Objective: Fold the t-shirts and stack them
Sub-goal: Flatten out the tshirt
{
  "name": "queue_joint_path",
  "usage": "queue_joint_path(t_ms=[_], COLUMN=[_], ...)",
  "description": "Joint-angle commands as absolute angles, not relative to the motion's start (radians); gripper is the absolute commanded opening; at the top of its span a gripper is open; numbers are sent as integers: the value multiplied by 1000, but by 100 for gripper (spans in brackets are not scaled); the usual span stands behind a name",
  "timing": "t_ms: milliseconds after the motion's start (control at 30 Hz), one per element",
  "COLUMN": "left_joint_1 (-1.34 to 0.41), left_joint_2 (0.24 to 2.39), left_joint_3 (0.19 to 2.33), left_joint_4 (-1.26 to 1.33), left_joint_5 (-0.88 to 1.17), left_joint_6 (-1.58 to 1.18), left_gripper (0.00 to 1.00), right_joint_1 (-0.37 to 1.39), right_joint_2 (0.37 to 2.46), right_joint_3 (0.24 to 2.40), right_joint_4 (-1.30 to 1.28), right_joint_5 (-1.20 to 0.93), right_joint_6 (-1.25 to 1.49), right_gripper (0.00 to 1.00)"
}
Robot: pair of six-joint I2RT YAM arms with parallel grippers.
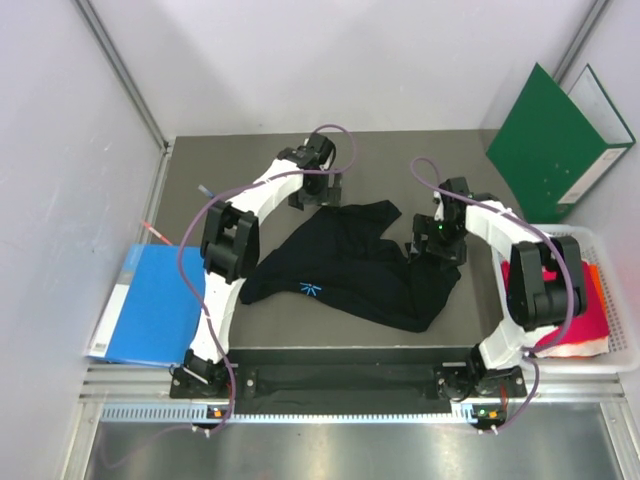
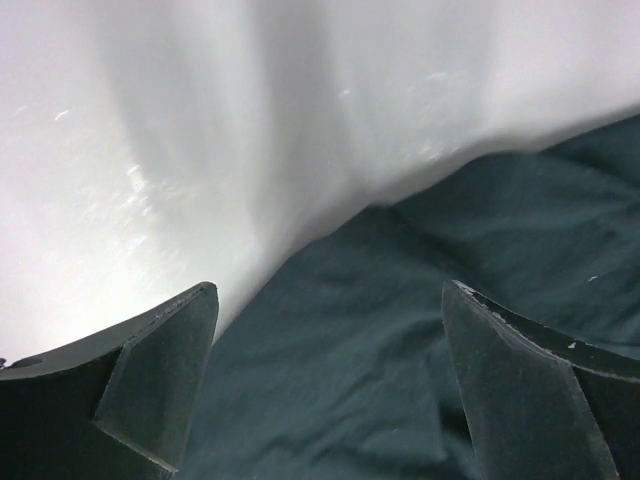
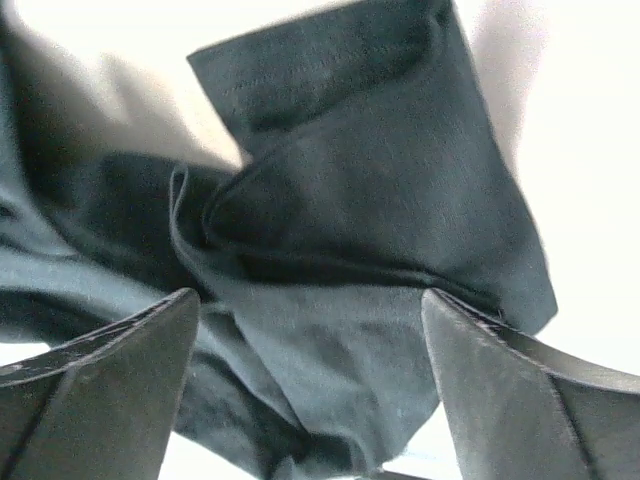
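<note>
A black t-shirt point(image 1: 350, 268) with a small blue mark lies crumpled in the middle of the table. My left gripper point(image 1: 318, 198) is open at its far edge; the left wrist view shows black cloth point(image 2: 400, 340) below and between the spread fingers. My right gripper point(image 1: 432, 245) is open over the shirt's right sleeve; the right wrist view shows the folded sleeve point(image 3: 370, 200) between the fingers. A magenta-red shirt point(image 1: 570, 310) with orange and white cloth lies in the white basket point(image 1: 622, 330) at the right.
A blue folder point(image 1: 152, 305) lies at the left table edge. A green folder point(image 1: 555, 140) leans on the back right wall. White walls close the left, back and right sides.
</note>
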State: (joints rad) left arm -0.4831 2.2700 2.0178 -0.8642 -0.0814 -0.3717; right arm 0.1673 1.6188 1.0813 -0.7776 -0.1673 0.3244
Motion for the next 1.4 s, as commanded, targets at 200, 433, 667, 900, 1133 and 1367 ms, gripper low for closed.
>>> queue_joint_path(t_ms=[200,433,667,900,1133,1367], left_joint_1=[-482,-434,-250,-78,-58,-72], left_joint_2=[2396,2386,2237,2088,1899,1574], left_joint_3=[2180,2220,2217,2283,2237,1638], left_joint_4=[-810,-836,-818,-812,-808,-821], left_joint_5=[-9,-120,-129,-134,-78,-5], left_joint_6=[-367,-394,-408,-399,-425,-503], left_gripper=[77,0,0,0,0,0], right_joint_1=[187,187,183,170,155,130], right_joint_2=[1812,1721,1634,1540,1341,1371], right_joint_3=[1175,1225,1353,1425,1328,1198], right_joint_4=[-729,-716,-683,-554,-446,-755], right_joint_5=[-262,-226,-149,-156,-181,-179], right_joint_6=[296,304,302,319,342,324], right_gripper=[28,0,0,0,0,0])
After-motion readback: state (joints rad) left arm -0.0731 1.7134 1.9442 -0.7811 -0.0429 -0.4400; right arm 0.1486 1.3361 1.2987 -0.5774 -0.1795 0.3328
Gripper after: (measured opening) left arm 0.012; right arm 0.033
